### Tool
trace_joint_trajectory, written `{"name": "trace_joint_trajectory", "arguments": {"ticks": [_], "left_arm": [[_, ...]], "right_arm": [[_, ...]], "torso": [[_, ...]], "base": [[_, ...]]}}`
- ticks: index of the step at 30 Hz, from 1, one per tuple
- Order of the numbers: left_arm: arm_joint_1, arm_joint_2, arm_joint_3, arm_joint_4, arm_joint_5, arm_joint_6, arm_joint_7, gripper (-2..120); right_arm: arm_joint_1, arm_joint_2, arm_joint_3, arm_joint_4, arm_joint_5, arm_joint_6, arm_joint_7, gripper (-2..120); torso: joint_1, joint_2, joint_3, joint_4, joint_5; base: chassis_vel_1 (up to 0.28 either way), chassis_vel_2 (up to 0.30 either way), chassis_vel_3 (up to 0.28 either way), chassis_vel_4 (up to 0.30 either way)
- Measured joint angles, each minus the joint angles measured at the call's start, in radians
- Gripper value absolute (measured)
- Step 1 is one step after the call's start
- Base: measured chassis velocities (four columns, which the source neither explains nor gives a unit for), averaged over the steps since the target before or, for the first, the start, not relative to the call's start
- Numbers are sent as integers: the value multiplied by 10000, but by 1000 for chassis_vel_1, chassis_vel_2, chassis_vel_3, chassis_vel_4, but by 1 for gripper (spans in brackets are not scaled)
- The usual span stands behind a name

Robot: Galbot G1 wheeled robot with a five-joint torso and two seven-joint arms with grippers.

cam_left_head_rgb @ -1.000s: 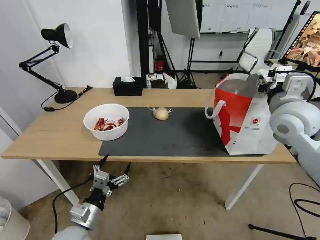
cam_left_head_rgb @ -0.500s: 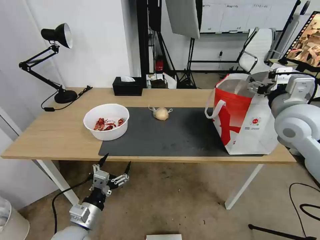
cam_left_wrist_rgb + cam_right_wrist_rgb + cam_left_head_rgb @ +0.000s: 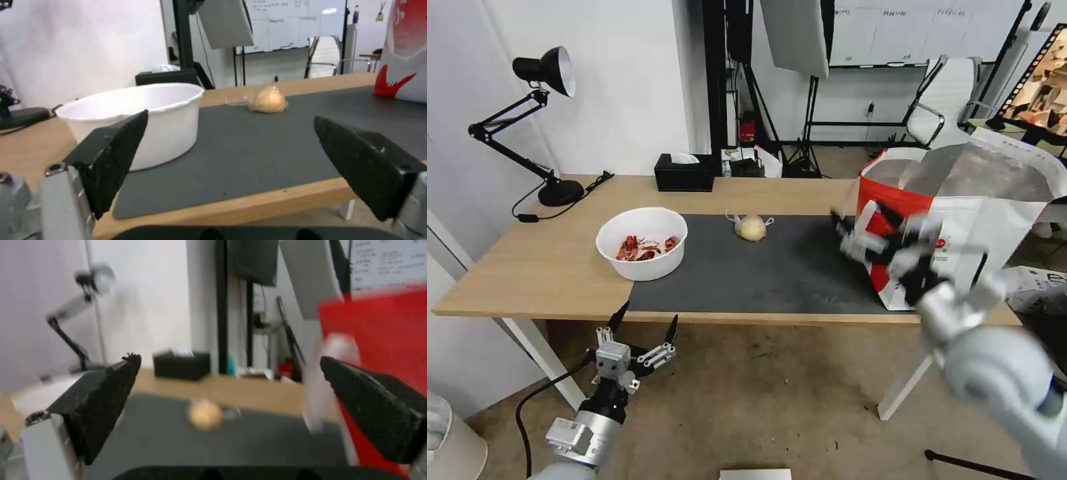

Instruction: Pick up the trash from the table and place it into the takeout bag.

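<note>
On the table (image 3: 527, 267) a white bowl of red shells (image 3: 642, 243) stands at the left edge of the dark grey mat (image 3: 774, 270). A beige knotted lump (image 3: 751, 227) lies at the mat's far edge. The takeout bag (image 3: 987, 213) stands open at the right end, its foil lining showing. My right gripper (image 3: 875, 235), blurred by motion, hangs open and empty in front of the bag's red side. In its wrist view the lump (image 3: 204, 415) lies ahead and the bag (image 3: 378, 340) close beside. My left gripper (image 3: 647, 317) is open in front of the table's front edge, facing the bowl (image 3: 142, 110) and lump (image 3: 268, 100).
A black desk lamp (image 3: 540, 73) and its cable sit at the table's far left corner. A black tissue box (image 3: 684, 173) is at the back edge. Light stands and an office chair (image 3: 944, 107) are behind the table. White table legs (image 3: 904, 393) stand below.
My right arm has left the top of the bag and swung down in front of its red side, moving fast. The left gripper has risen slightly. The camera shifted a little.
</note>
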Motion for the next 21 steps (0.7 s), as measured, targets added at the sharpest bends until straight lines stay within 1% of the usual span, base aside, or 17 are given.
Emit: {"name": "trace_joint_trajectory", "arguments": {"ticks": [2, 3, 5, 7, 8, 9, 10, 12, 14, 21], "left_arm": [[14, -81, 46, 159, 116, -28, -33, 100], [14, -81, 46, 159, 116, -28, -33, 100], [24, -113, 79, 424, 350, 109, -209, 100], [25, -117, 85, 480, 373, 128, -232, 100], [44, -131, 106, 661, 414, 194, -274, 100], [70, -142, 115, 718, 415, 211, -280, 100], [70, -142, 115, 718, 415, 211, -280, 100], [126, -179, 148, 800, 416, 220, -266, 100], [131, -188, 159, 812, 417, 220, -263, 100], [111, -116, 169, 819, 396, 224, -232, 100]], "right_arm": [[-1219, 585, 243, -343, -1342, 590, -206, 100], [-1219, 585, 243, -343, -1342, 590, -206, 100], [-1964, 1134, 242, -698, -2297, 963, -203, 100], [-2053, 1236, 229, -762, -2439, 1008, -184, 100], [-2335, 1646, 140, -1011, -2971, 1121, -95, 100], [-2421, 1814, 98, -1114, -3148, 1132, -53, 100], [-2421, 1814, 98, -1114, -3148, 1132, -53, 100], [-2531, 2152, -108, -1362, -3364, 1116, 17, 100], [-2523, 2234, -199, -1421, -3370, 1064, 37, 100], [-2372, 2277, -364, -1481, -3323, 806, 129, 100]], "torso": [[0, 0, 0, -1, 0], [0, 0, 0, -1, 0], [0, 0, 1, -1, 0], [0, 1, 0, -1, 0], [0, 1, 1, -1, -1], [0, 0, 1, 0, 0], [0, 0, 1, 0, 0], [0, -1, 1, 1, 0], [0, -1, 1, 2, 0], [0, 0, 2, 2, 0]], "base": [[0, 0, 0, 0], [0, 0, 0, 0], [0, 0, 0, 0], [0, 0, 0, 0], [0, 0, 0, 0], [0, 0, 0, 0], [0, 0, 0, 0], [0, 0, 0, 0], [0, 0, 0, 0], [0, 0, 0, 0]]}}
